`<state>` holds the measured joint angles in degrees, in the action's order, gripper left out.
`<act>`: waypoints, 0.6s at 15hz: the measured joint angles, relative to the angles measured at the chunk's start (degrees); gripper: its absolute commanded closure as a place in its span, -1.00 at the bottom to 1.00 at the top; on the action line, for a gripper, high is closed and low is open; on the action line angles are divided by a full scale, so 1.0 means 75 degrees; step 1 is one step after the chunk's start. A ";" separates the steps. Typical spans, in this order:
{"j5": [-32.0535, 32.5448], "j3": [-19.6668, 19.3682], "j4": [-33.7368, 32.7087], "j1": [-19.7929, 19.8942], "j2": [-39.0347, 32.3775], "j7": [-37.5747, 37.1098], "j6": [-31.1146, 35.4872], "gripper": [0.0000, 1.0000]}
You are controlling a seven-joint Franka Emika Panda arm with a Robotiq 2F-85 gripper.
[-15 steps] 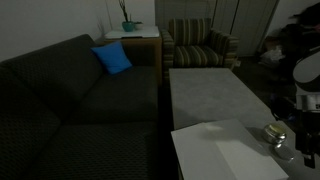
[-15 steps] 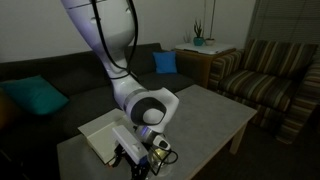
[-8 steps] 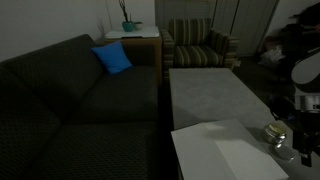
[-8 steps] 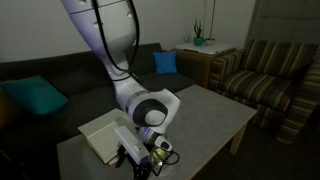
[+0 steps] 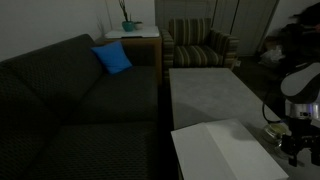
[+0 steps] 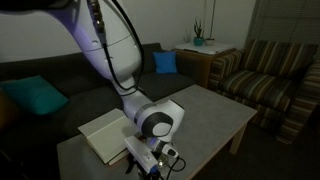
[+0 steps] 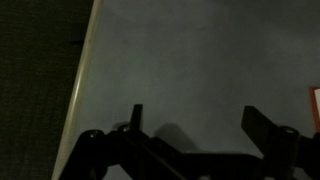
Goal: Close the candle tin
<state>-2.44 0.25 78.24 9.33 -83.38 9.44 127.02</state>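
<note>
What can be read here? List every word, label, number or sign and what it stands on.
No text can be read in any view. The white sheet on the table looks blank; the gripper shows no legible marking; all else is too dim and small.

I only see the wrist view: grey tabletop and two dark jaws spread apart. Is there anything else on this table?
Observer: Yes, a flat white pad lies on the table beside the arm.
Operator: What's next to the table?
Observer: A dark sofa runs along one long side, with a blue cushion on it.
Operator: Anything past the far end?
Observer: A striped armchair.
</note>
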 measured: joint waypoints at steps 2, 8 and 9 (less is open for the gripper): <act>0.0002 0.0045 -0.0426 0.0020 -0.0252 0.0357 0.0005 -1.00; 0.0201 0.0043 -0.0656 -0.0010 -0.0146 0.0519 0.0022 -1.00; 0.0248 0.0043 -0.0676 -0.0012 -0.0142 0.0528 0.0027 -1.00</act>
<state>-0.58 0.57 73.17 9.25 -84.45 13.40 127.22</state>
